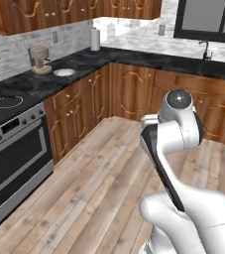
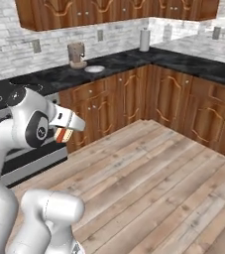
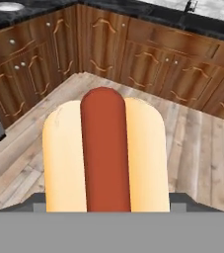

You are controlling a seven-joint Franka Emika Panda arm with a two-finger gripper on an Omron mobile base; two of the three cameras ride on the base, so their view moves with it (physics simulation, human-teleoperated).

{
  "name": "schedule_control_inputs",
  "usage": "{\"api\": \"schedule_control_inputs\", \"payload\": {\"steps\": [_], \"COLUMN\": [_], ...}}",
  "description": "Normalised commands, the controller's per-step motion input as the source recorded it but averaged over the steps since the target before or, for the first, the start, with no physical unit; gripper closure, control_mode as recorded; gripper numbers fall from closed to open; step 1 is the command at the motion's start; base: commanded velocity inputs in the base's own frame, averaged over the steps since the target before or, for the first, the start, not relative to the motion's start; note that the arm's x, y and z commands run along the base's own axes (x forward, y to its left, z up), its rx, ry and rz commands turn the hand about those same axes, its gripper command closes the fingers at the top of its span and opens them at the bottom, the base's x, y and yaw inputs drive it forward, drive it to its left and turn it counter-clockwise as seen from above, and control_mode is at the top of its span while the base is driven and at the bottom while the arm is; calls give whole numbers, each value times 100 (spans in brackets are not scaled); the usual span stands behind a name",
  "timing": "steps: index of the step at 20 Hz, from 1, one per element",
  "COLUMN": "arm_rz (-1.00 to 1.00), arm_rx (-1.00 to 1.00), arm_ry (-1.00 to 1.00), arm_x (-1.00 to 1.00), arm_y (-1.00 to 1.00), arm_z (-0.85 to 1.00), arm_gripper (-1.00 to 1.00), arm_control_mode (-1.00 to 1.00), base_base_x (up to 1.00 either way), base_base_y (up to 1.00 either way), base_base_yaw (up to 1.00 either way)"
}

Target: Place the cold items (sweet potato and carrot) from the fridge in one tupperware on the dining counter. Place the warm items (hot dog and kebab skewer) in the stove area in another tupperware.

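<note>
We see the hot dog [image 3: 105,153] pinched in the gripper [image 3: 105,200], up in the air over the wood floor [image 3: 202,148], away from any counter. In the hand view it stands lengthwise: 1 red sausage between 2 pale bun halves, its near end down between the 2 dark fingertips [image 3: 38,200] that press on the bun from both sides. In the right base view we catch a bit of it, red and tan, at the gripper [image 2: 64,130] just in front of the stove [image 2: 15,149].

Containers: we can make out no tupperware here. The closest thing is a small white bowl or plate [image 1: 64,72] on the black counter [image 1: 84,62] near its front edge, between the stove [image 1: 15,149] and the inner corner; we cannot tell if anything is in it. Just behind it, toward the wall, sits a brown coffee machine [image 1: 39,59]. A white paper towel roll [image 1: 94,39] stands upright at the back corner of the counter. In the hand view the same bowl [image 3: 6,6] shows at the top left.

A faucet [image 1: 205,49] rises at the back edge of the far counter run, under the window [image 1: 208,20]. Cabinet doors [image 1: 129,92] below are all closed.
</note>
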Motion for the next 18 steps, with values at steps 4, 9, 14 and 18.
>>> {"api": "schedule_control_inputs", "payload": {"steps": [4, 9, 14, 18], "arm_rz": [0, 0, 0, 0], "arm_rx": [0, 0, 0, 0], "arm_ry": [0, 0, 0, 0], "arm_x": [0, 0, 0, 0], "arm_y": [0, 0, 0, 0], "arm_z": [0, 0, 0, 0], "arm_gripper": [100, 100, 100, 100], "arm_control_mode": [100, 100, 100, 100], "base_base_x": [-100, -100, -100, -100], "base_base_y": [6, 0, -1, -15], "base_base_yaw": [-25, -30, -33, -30]}}
